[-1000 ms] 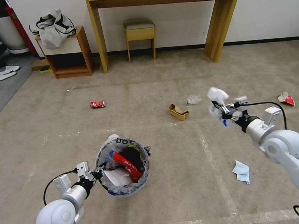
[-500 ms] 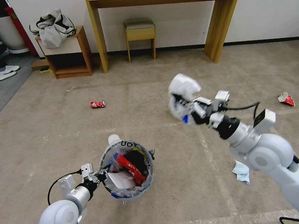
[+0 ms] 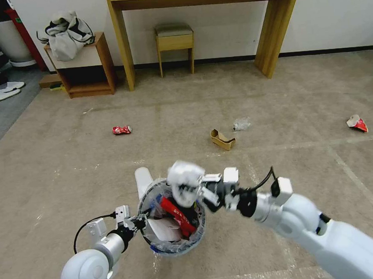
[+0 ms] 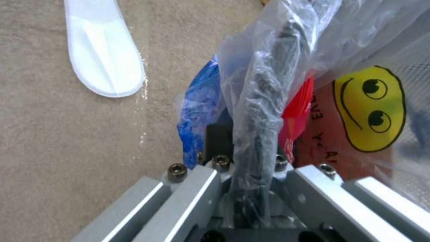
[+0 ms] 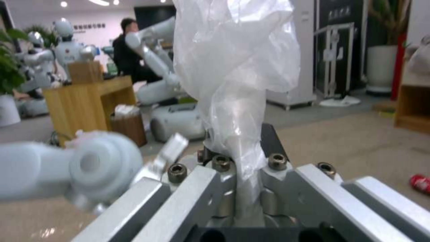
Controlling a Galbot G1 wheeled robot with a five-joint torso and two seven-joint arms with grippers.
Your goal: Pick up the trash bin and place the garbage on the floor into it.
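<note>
My left gripper (image 3: 137, 223) is shut on the left rim of the trash bin (image 3: 159, 246), a grey bin with a clear lettered liner, holding several wrappers. In the left wrist view the left gripper (image 4: 253, 161) pinches the rim and bunched liner (image 4: 264, 84). My right gripper (image 3: 203, 192) is shut on a crumpled white plastic bag (image 3: 184, 179), held just above the bin's far rim; the right wrist view has this bag (image 5: 237, 67) rising from the right gripper (image 5: 240, 161). On the floor (image 3: 70, 163) lie a white slipper (image 3: 143, 179) behind the bin, a red can (image 3: 122, 129), a cardboard scrap (image 3: 222, 139), a clear plastic wad (image 3: 241, 123) and a red wrapper (image 3: 357, 123).
A wooden table (image 3: 122, 46) with a stool (image 3: 174, 39) under it stands by the far wall. A low side cabinet (image 3: 87, 67) with a bag on it is at the back left. Grey flooring (image 3: 7, 108) and a white planter pot (image 3: 3, 37) lie beyond it.
My right arm swung left and nearer with the white plastic bag, from mid-right to above the bin. The left arm shifted the bin a little right and nearer, uncovering more of the slipper.
</note>
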